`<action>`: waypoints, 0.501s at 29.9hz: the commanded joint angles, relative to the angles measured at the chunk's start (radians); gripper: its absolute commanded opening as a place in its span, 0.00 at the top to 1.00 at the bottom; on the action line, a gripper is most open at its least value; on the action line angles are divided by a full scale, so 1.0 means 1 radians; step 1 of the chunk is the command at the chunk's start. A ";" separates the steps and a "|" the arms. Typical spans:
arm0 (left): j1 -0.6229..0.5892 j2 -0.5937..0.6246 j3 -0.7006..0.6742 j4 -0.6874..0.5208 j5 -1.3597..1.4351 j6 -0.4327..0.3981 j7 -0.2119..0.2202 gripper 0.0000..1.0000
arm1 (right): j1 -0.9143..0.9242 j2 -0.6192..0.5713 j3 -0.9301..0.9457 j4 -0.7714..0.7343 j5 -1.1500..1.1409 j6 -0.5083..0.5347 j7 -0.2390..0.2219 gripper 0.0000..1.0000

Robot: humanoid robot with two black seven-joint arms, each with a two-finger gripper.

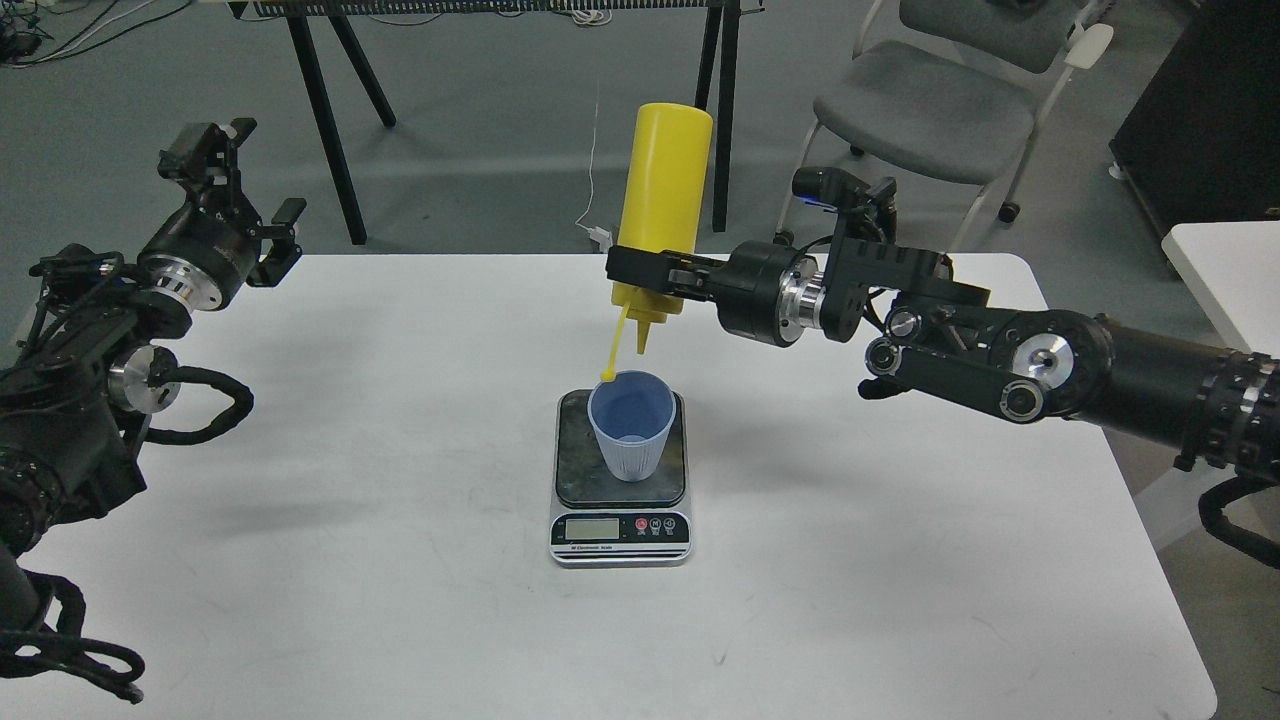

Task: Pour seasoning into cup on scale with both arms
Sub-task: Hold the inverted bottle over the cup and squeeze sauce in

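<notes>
The light blue ribbed cup stands upright on the dark platform of the small scale in the middle of the white table. My right gripper is shut on the yellow seasoning bottle and holds it upside down above the cup. The nozzle points down just behind the cup's rim. The thin tethered cap hangs at the rim's far left. My left gripper is open and empty, raised over the table's far left corner.
The white table carries only the scale. Black table legs and a grey office chair stand on the floor behind. A second white table's corner is at the right.
</notes>
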 commanded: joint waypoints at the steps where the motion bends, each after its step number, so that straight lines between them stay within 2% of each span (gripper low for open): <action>1: 0.001 0.000 0.002 0.000 0.000 0.000 0.000 0.01 | 0.001 0.038 -0.002 -0.032 -0.047 -0.008 0.000 0.94; 15: 0.003 0.000 -0.001 0.000 -0.001 0.000 0.000 0.01 | 0.001 0.058 -0.068 -0.035 -0.168 -0.054 -0.009 0.94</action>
